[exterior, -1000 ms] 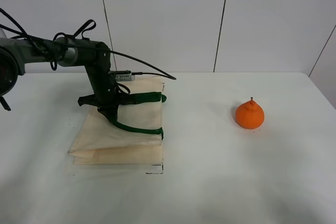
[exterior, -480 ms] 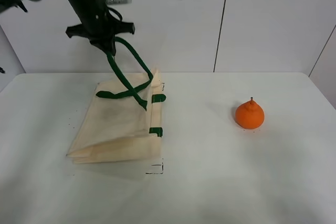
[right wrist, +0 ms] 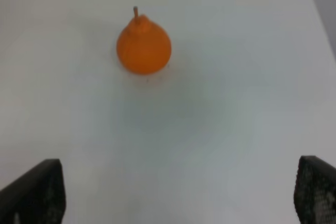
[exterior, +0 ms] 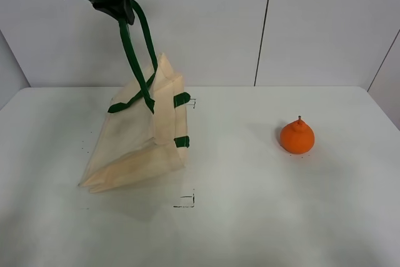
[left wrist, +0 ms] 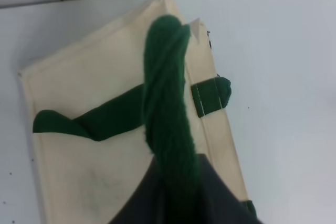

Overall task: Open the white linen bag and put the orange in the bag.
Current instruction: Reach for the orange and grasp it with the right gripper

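White bag (exterior: 134, 148), one end hung off the table (exterior: 250, 217) by the green handle (exterior: 132, 60) pinched in the left gripper (exterior: 123, 12); orange (exterior: 297, 137), stem up, stands well to its right, directly before the wide-spread right gripper (right wrist: 173, 198), the nearer arm.

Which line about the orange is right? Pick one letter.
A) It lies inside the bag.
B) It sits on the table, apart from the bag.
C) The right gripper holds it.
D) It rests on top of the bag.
B: the orange sits on the bare table, well apart from the white linen bag, and the right gripper is open with nothing between its fingers.
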`<state>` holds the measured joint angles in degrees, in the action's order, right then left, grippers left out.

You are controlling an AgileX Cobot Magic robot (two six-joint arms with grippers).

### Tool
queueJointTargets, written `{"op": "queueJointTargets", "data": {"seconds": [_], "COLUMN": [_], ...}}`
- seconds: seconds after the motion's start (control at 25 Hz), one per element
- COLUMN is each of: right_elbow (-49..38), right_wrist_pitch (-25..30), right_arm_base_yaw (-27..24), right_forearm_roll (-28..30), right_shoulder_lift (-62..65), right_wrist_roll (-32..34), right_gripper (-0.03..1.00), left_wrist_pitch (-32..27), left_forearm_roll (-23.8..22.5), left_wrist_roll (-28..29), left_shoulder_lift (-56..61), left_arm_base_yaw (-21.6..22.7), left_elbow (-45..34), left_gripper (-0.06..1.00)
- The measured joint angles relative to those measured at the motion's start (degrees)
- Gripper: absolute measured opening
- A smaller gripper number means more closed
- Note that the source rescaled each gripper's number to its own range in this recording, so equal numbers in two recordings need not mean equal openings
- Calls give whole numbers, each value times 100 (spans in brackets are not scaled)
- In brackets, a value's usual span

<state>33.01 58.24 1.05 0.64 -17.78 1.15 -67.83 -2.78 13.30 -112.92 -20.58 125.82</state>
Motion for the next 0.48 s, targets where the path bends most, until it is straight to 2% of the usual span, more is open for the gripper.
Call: {"op": "queueJointTargets", "data": {"seconds": [0.2, 0.48], "right_elbow": [967, 3016], "right_wrist_pitch": [-367, -600], "right_arm_base_yaw": [0, 0], "right_forearm_roll": [-8, -163], "right_shoulder_lift": [-2638, -6280], "right_wrist_roll": [0, -268], "right_gripper": [100, 100], "left_wrist_pitch": [0, 0], "left_forearm_roll": [-9, 75], "left_wrist_roll": [-7, -103], "left_shoulder_lift": [122, 353], "left_arm_base_yaw": [0, -48], "left_elbow": [-6, -180], "left_gripper": [0, 0]}}
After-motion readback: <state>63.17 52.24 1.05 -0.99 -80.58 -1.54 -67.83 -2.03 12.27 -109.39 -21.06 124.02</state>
